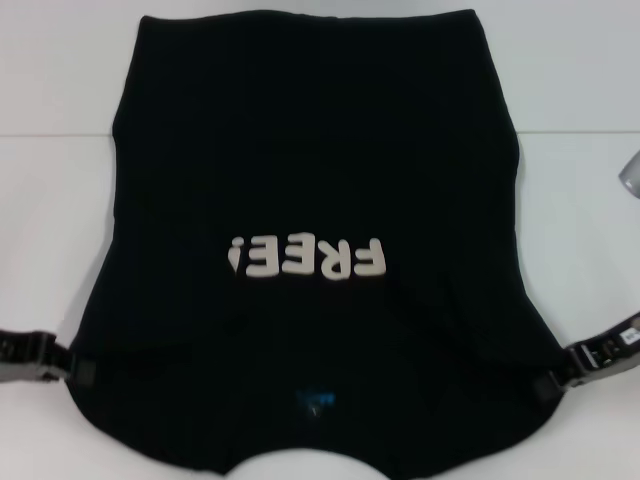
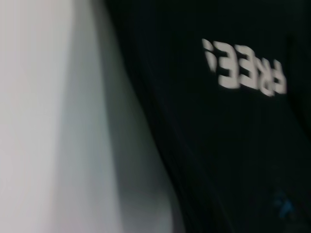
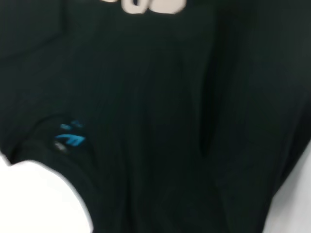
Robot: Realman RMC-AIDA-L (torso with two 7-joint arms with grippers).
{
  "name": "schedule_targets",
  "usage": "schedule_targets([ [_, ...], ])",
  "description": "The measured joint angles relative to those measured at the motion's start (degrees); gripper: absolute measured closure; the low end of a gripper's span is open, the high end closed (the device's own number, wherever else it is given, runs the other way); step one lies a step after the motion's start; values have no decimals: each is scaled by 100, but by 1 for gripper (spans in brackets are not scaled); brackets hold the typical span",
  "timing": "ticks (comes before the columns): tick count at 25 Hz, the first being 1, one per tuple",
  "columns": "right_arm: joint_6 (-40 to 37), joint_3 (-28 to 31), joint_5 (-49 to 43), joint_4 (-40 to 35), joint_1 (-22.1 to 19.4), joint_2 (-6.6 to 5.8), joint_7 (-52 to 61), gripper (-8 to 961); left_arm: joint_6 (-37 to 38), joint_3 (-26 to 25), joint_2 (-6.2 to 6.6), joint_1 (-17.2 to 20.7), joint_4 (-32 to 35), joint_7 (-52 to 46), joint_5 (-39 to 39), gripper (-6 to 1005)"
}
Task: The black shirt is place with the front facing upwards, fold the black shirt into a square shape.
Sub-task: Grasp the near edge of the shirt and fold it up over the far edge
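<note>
The left claw (image 1: 80,370) sits at the near left edge of the shirt (image 1: 320,170), its tip dark against the black cloth; whether it is closed on the fabric or merely beside it cannot be told. Across the garment, the right claw (image 1: 552,383) meets the near right edge in the same way, its fingers lost against the cloth, so its grip cannot be told either. Both arms reach in low from the sides of the head view.

Between the claws, the shirt lies spread front up on the white worktop (image 1: 60,200), collar end nearest the robot and hem at the far side. The neckline forms a pale curved cut-out at the near edge, with a small blue label (image 1: 315,402) just beyond it. White lettering (image 1: 305,257) reading "FREE!" runs across the chest, upside down from the robot's side. The sleeves do not stick out; the sides flare from the straight far hem to the wider near shoulders.

The left wrist view shows the shirt's edge (image 2: 204,145) against bare worktop, lettering and label in sight. The right wrist view is filled by cloth (image 3: 170,121), with the label (image 3: 70,138) beside the neckline. A grey object (image 1: 630,172) shows at the right edge of the head view.
</note>
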Motion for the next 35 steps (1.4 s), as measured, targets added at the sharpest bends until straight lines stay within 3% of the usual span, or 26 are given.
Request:
schedule_targets([
  [5,-1005,10,-1,-14,-5,-210,-613,911,1067,45,262,-47,-370,352,102,973],
  [10,-1918,-61,-186,33,-110,-166,-1344,911,1808,334,229,16,-491,609,508,972],
  [15,-2038,118,-211,246,-121,-61,-1683,912,1851,732,156,-14,-817,810,586,973],
  [18,-1803,556,-198,270,-124,-97,-1657,912,1818,582,151,-119,-815,841,461,973],
  [20,-1707,1181,-190,275,-112,-151,-1574,912,1718,86,232,-274,-764,737,250,973],
  [25,-1308,2774,340,276,-150,-338,-1138,912,984,-1220,424,-612,-612,213,-233,972],
  [28,-833,3216,1029,295,-307,-377,-1051,911,72,-1686,445,-689,-631,27,-668,972],
  [31,-61,3320,1754,462,-467,-299,-1162,911,-897,-1802,359,-634,-838,8,-1262,972],
  [35,998,3321,2433,738,-563,-39,-1804,911,-2015,-1818,56,-513,-1143,420,-2021,973],
])
